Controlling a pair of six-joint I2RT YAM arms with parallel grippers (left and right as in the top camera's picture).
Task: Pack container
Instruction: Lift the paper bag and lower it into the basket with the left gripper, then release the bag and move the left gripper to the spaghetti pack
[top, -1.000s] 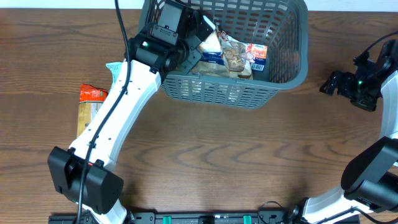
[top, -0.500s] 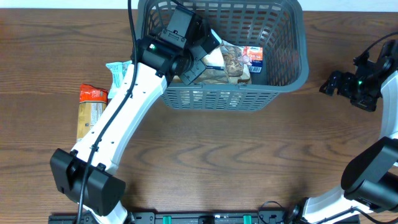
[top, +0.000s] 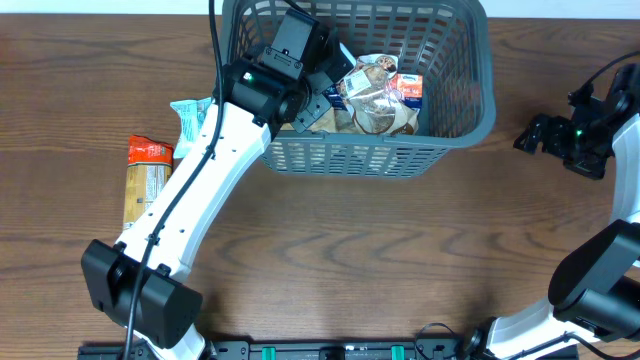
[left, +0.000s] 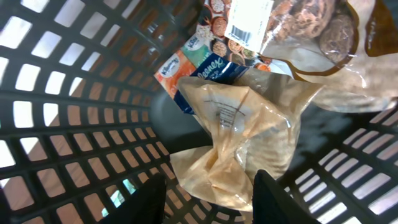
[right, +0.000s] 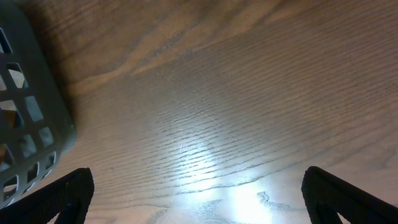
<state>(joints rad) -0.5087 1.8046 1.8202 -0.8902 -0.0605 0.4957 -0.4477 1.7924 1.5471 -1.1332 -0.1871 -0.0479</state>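
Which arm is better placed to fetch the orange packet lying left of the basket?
Left. The left gripper is inside the container at its left end, nearer the orange packet; the right gripper sits beyond its other end.

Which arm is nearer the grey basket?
Left: the left arm reaches inside the basket, jaws over the packets; the right arm sits apart, off its right side.

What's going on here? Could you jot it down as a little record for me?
Container: dark grey basket, far side of the table
Inside: crumpled tan packet, cookie bag, Kleenex pack
Left gripper: inside the basket, jaws apart over the tan packet
Right gripper: open, above bare table
Outside: orange-topped packet, teal packet, left of the basket
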